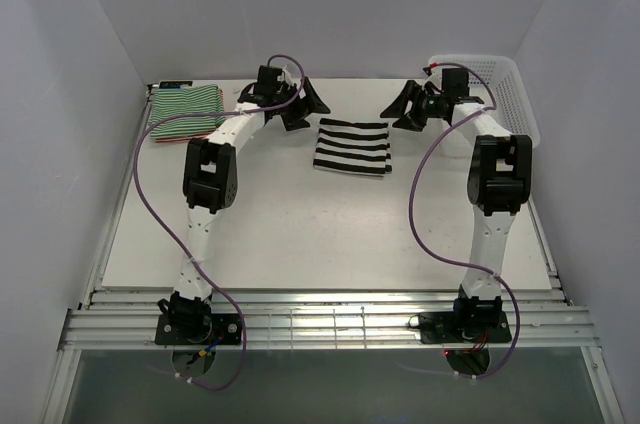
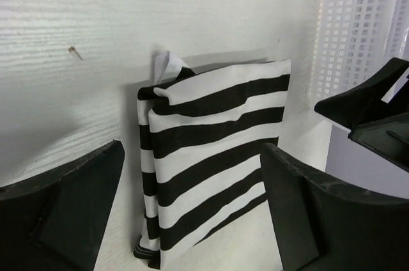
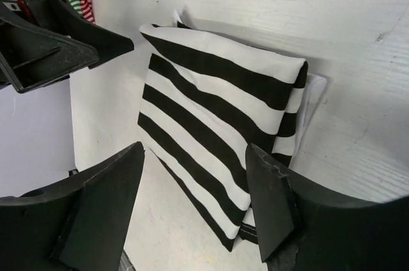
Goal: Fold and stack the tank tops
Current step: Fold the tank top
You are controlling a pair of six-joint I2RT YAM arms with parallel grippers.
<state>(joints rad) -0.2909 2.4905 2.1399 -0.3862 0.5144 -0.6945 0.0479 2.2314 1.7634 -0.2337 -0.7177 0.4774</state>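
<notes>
The black-and-white tank top [image 1: 352, 147] lies folded into a rectangle at the middle of the table, flat and free of both grippers. My left gripper [image 1: 308, 109] hovers just off its far left corner, open and empty. My right gripper [image 1: 400, 112] hovers off its far right corner, also open and empty. In the left wrist view the open gripper [image 2: 192, 156] frames the folded top [image 2: 211, 156]. The right wrist view shows the same for that gripper [image 3: 196, 153] and the top [image 3: 217, 111]. A folded green-and-white top [image 1: 188, 104] lies on a red-and-white one [image 1: 170, 134] at the far left.
A white lattice basket [image 1: 505, 94] stands at the far right corner, close behind my right arm, and shows in the left wrist view [image 2: 358, 28]. White walls close in the table on three sides. Bare white tabletop [image 1: 320, 234] stretches between the folded top and the arm bases.
</notes>
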